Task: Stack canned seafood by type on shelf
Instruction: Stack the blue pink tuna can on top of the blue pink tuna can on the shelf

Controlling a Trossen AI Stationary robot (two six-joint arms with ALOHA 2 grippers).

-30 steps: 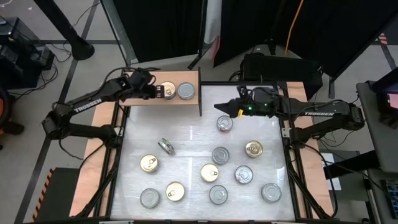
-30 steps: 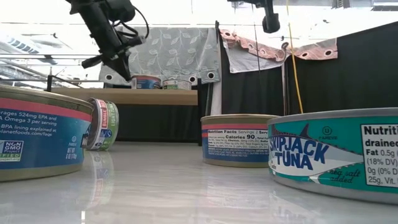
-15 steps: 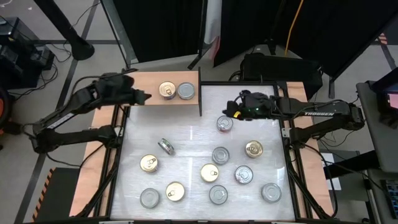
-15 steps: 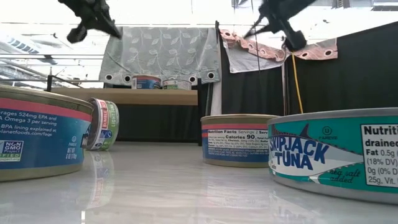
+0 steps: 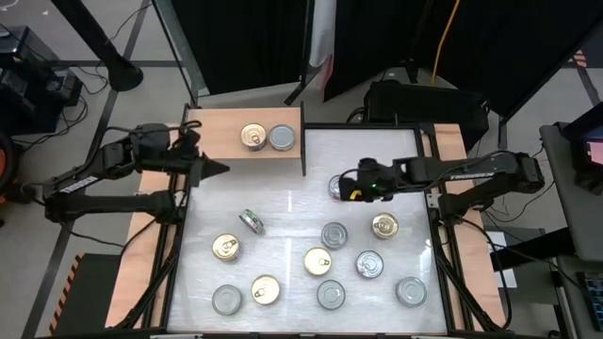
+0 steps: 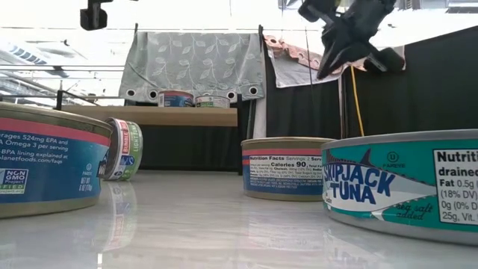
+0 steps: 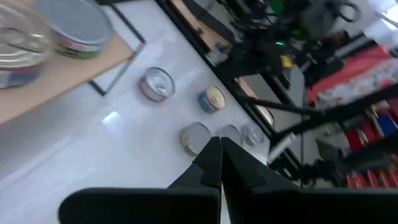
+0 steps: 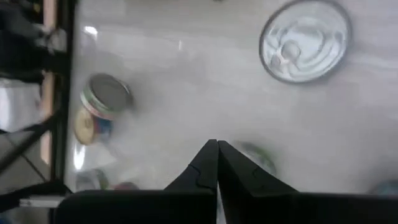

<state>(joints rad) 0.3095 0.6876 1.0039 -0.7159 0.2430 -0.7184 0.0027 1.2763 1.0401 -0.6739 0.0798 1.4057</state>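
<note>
Nearest the front edge of the white table (image 5: 283, 212) stands a row of tins: a silver-lidded tin (image 5: 226, 299), a gold-lidded tin (image 5: 266, 289), a second silver tin (image 5: 331, 295) and a third silver tin (image 5: 411, 291) at the right. In the low view the closest of these fill the frame: a Skipjack Tuna tin (image 6: 403, 187) with a teal label on the right and a blue-and-pink labelled tin (image 6: 48, 161) on the left.

Behind that row sit a gold tin (image 5: 225, 248), another gold tin (image 5: 317, 261) and a silver tin (image 5: 369, 265). Farther back are a silver tin (image 5: 334, 234), a gold tin (image 5: 383, 225), and a tipped tin (image 5: 251, 222) lying on its edge, its label facing sideways.

Farther still, the right gripper (image 5: 345, 193) hangs high above a silver tin (image 5: 336, 185), partly covering it from above; its fingers are pressed together and hold nothing. The left gripper (image 5: 220, 169) hovers over the table's left border, just in front of the shelf (image 5: 217, 141), its fingers also pressed together and empty.

At the back left, the light-wood shelf carries two tins side by side and touching: a gold-lidded shelf tin (image 5: 252, 137) and a silver-lidded shelf tin (image 5: 282, 137). A dark upright panel (image 5: 303, 141) closes the shelf's right end, between it and the open table. Beyond hang a patterned grey cloth (image 6: 198, 63) and black curtains (image 6: 418, 82).
</note>
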